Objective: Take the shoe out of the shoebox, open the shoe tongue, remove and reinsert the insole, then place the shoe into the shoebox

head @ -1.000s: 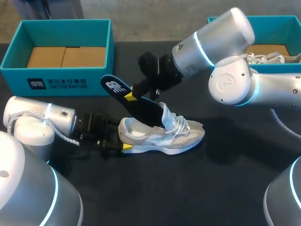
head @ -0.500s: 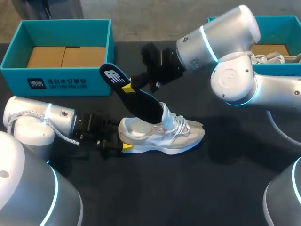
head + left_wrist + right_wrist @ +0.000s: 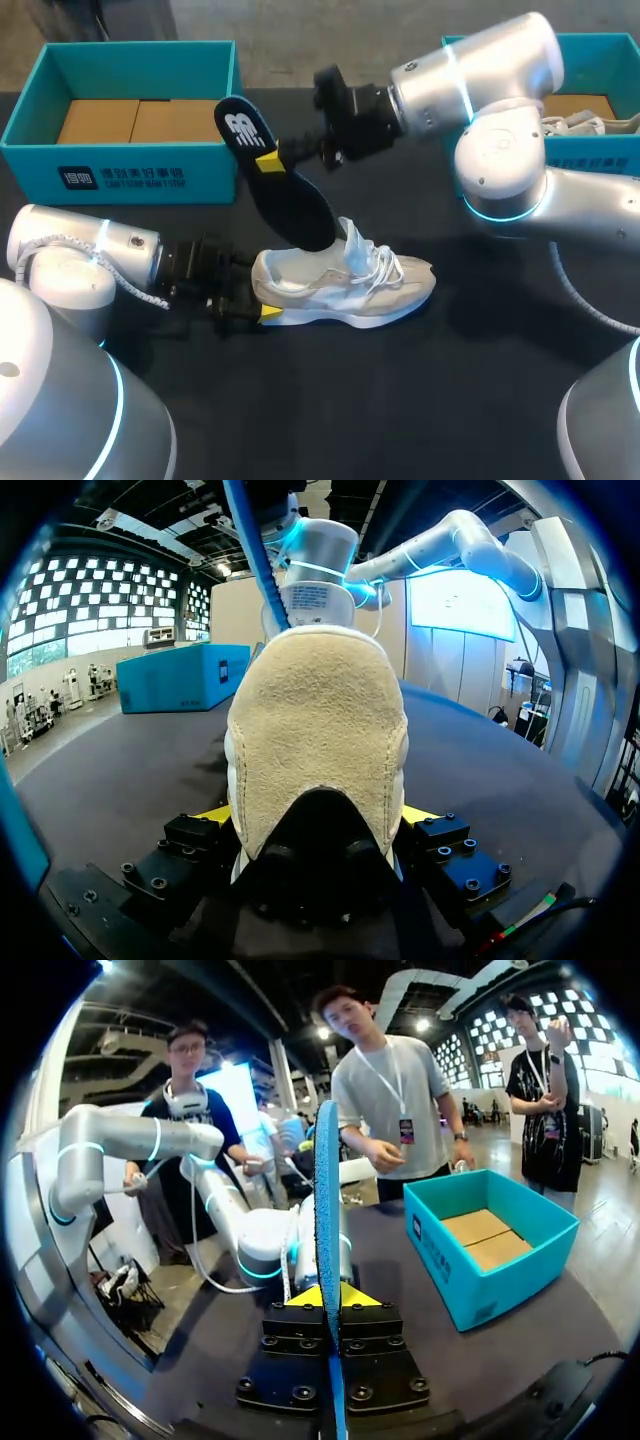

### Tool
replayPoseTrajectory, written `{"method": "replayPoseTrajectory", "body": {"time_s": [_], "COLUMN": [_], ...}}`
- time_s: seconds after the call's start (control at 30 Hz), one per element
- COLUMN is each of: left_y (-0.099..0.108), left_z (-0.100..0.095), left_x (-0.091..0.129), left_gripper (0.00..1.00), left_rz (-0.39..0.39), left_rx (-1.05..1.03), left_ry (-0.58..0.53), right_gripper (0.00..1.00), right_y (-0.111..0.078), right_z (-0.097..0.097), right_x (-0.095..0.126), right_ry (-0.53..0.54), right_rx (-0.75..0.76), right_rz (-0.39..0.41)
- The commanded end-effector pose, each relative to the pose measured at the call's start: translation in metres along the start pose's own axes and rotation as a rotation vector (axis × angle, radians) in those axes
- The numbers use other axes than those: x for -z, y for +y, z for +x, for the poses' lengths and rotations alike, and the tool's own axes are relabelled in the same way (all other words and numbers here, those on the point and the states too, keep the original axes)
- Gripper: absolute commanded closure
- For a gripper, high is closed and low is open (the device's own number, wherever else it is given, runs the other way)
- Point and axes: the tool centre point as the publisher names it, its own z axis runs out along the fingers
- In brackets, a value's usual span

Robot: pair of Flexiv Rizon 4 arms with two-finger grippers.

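Observation:
A white and beige shoe [image 3: 345,290] lies on its sole on the black table, toe to the right. My left gripper [image 3: 255,298] is shut on its heel; in the left wrist view the beige heel [image 3: 315,730] fills the space between the yellow fingertips [image 3: 215,812]. My right gripper [image 3: 268,160] is shut on the dark blue insole [image 3: 290,195] near its heel end and holds it steeply tilted above the shoe. The insole's toe end hangs just over the shoe's opening. In the right wrist view the insole [image 3: 327,1180] stands edge-on between the fingers of my right gripper [image 3: 328,1298].
An open teal shoebox [image 3: 120,175] with brown card inside stands at the back left. A second teal box [image 3: 610,150] at the back right holds another white shoe [image 3: 570,122]. The right arm spans the table's back right.
My right gripper has risen and swung toward the back right, drawing the insole up out of the shoe and tilting it steeper. The left gripper and the shoe have stayed put.

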Motion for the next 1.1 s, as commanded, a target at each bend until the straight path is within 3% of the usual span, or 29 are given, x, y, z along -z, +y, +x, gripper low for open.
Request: {"method": "replayPoseTrajectory", "body": {"time_s": [0.03,0.27,0.63,1.1], "left_y": [0.003,0.003,0.003,0.003], "left_z": [0.001,0.001,0.001,0.001], "left_x": [-0.001,-0.001,-0.001,-0.001], "left_gripper": [1.00,1.00,1.00,1.00], "left_rz": [0.000,0.000,0.000,0.000], "left_rx": [-0.001,-0.001,-0.001,-0.001], "left_ry": [-0.002,-0.002,-0.002,-0.002], "right_gripper": [1.00,1.00,1.00,1.00], "right_y": [0.008,0.027,0.055,0.064], "right_z": [-0.002,-0.006,-0.014,-0.014], "right_x": [0.004,0.023,0.046,0.051], "right_ry": [0.004,0.014,0.054,0.087], "right_rx": [-0.012,-0.033,-0.060,-0.049], "right_rz": [-0.007,-0.066,-0.076,-0.066]}}
